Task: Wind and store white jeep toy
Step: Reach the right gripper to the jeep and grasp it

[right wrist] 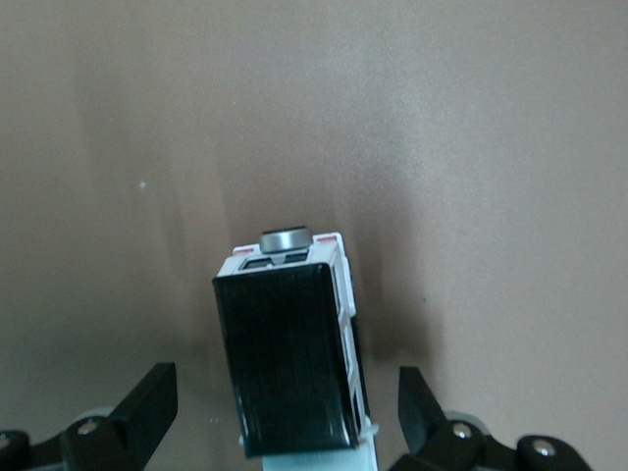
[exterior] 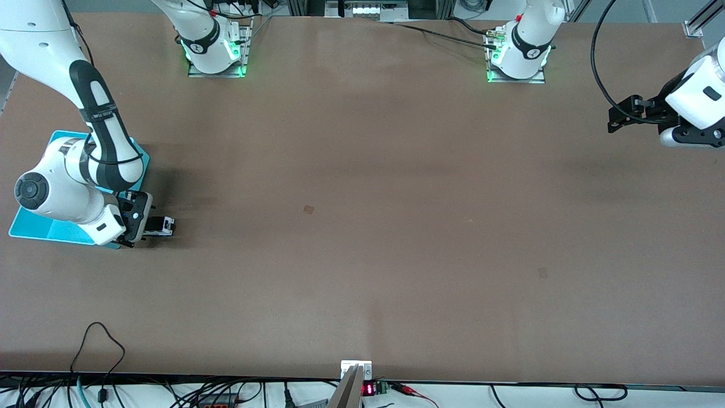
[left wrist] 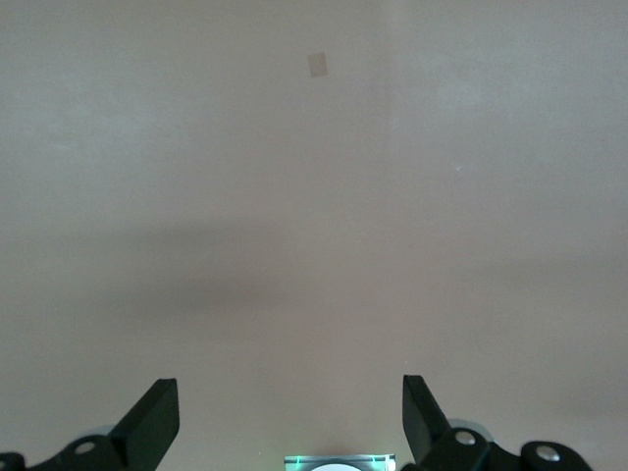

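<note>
The white jeep toy (exterior: 161, 225) stands on the table just beside the turquoise bin (exterior: 34, 226), not yet stored. The right gripper (right wrist: 285, 412) straddles it, jaws open. The left gripper (left wrist: 290, 417) waits, jaws open, well apart from the bin.

Bare table (exterior: 362, 226) lies open everywhere; only the turquoise bin (exterior: 34, 226) blocks the right arm's end.

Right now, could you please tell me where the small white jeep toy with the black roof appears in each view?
Front view: small white jeep toy with black roof on the brown tabletop, beside the turquoise plastic bin.
Left wrist view: not in it.
Right wrist view: jeep between the open right pincer fingers.
Shared landmark: the tabletop.
</note>
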{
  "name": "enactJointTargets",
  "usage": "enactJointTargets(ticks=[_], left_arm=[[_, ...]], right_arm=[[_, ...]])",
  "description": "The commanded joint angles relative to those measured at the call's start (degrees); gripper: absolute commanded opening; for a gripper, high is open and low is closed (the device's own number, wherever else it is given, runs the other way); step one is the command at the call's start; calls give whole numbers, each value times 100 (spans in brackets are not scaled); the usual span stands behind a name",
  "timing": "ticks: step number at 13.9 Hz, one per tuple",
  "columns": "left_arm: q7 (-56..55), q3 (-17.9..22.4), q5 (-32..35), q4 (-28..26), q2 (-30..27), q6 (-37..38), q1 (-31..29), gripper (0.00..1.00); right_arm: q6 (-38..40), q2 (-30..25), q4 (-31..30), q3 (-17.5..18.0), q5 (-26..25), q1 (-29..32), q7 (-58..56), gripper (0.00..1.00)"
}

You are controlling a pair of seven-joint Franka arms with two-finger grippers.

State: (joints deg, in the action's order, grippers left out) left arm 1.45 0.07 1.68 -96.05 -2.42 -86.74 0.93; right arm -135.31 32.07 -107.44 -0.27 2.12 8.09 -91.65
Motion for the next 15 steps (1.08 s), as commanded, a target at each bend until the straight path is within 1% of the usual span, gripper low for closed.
enactJointTargets(ticks=[1, 3, 4, 5, 6, 7, 9, 11, 13, 15], left_arm=[[49, -7, 105, -98, -83, -54, -5, 100], [40, -7, 105, -80, -83, -28, -49, 100], [40, 2, 105, -63, -66, -62, -92, 100], [40, -6, 105, -54, -40, -80, -154, 100], [40, -7, 105, -54, -22, -89, -154, 100], [40, -15, 87, -28, 13, -89, -154, 100], [22, -7, -27, -27, 48, -141, -198, 100], [22, -7, -124, -28, 214, -344, -216, 100], [31, -7, -133, -10, 277, -580, -216, 100], [31, -15, -142, -1, 268, -643, -216, 100]], right_arm=[[-153, 79, -49, 62, 236, 79, -327, 100], [-145, 80, -41, 70, 253, 53, -494, 42], [-145, 80, -41, 79, 253, 61, -512, 24], [-145, 80, -32, 79, 262, 61, -521, 12], [-127, 62, -14, 79, 254, 61, -538, 2], [-92, 19, 3, 97, 253, 35, -538, 0], [-57, -148, 152, 246, 262, 35, -486, 0], [48, -315, 345, 299, 297, 0, -390, 0], [84, -412, 635, 334, 516, 0, -196, 0], [163, -605, 689, 325, 596, 26, 215, 0]])
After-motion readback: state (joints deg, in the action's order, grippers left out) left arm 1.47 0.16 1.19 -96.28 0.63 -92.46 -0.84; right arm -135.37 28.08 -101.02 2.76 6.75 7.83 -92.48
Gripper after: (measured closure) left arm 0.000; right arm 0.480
